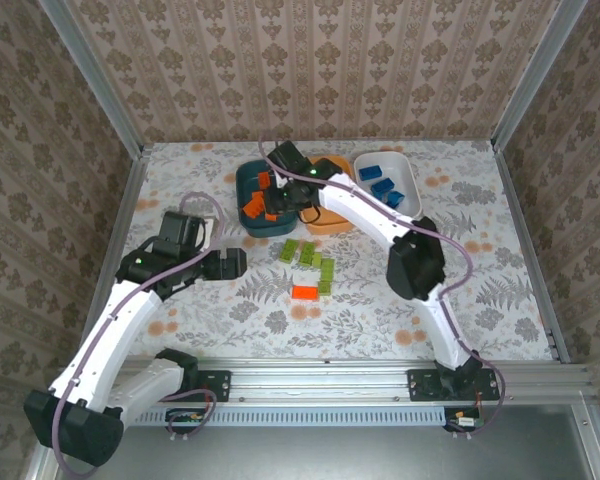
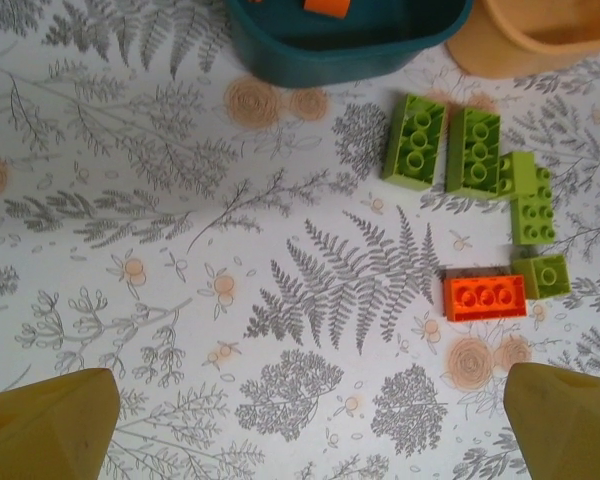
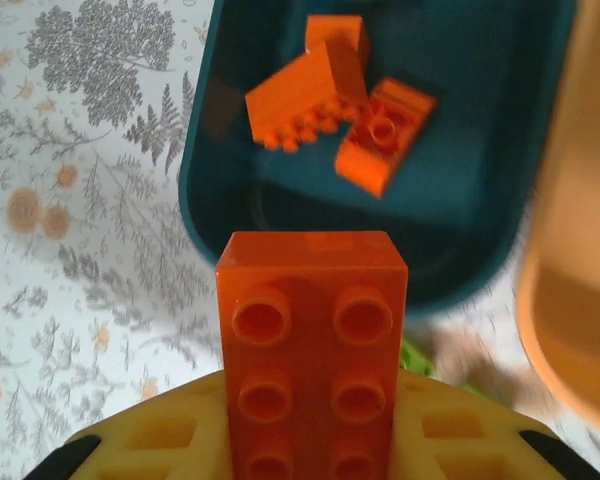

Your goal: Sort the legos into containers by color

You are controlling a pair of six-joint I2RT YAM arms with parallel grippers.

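Note:
My right gripper (image 3: pixel 315 440) is shut on an orange brick (image 3: pixel 315 350), held studs-up over the near rim of the dark teal bin (image 3: pixel 480 200); in the top view the gripper (image 1: pixel 275 208) hangs at that bin (image 1: pixel 246 180). Four orange bricks (image 3: pixel 330 110) lie inside it. Several light green bricks (image 1: pixel 310 258) and one orange brick (image 1: pixel 305 292) lie on the table's middle. Blue bricks (image 1: pixel 382 186) sit in the white bin (image 1: pixel 412 178). My left gripper (image 1: pixel 235 262) is open, left of the green bricks (image 2: pixel 415 140) and the loose orange brick (image 2: pixel 484 296).
The orange bin (image 1: pixel 332 222) stands between the teal and white bins, mostly covered by my right arm; its edge (image 3: pixel 580 250) is right of the held brick. Metal frame posts and patterned walls close in the floral table.

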